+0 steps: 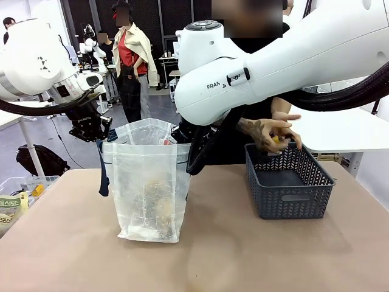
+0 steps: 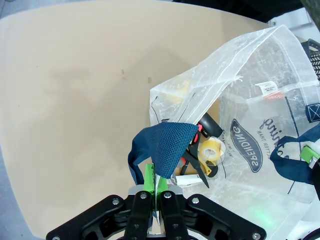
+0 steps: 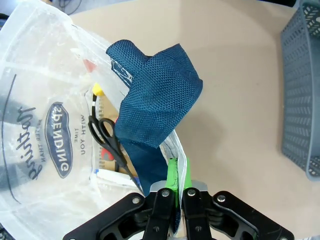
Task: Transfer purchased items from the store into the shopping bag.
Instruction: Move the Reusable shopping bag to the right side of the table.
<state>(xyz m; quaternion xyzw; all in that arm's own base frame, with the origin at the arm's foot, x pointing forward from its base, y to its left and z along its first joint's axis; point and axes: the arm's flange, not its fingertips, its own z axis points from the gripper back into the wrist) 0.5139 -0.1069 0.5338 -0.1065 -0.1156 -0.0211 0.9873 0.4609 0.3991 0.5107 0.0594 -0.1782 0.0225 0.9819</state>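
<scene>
The left end effector (image 2: 156,180) and right end effector (image 3: 177,176) clench the handles (image 2: 165,145) of the shopping bag (image 1: 149,182) mid-worktop, goods already inside, while the person's hands (image 1: 270,131) hold a yellow packet (image 1: 277,139) over the seemingly empty basket (image 1: 290,198), right.

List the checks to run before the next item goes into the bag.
1. Left gripper shut on the rim of the bag: ok.
2. Right gripper shut on the opposite rim: ok.
3. Bag upright on the table, mouth open: ok.
4. Person's hand holds a yellow item at the basket: ok.
5. Basket emptied of other items: ok.
</scene>
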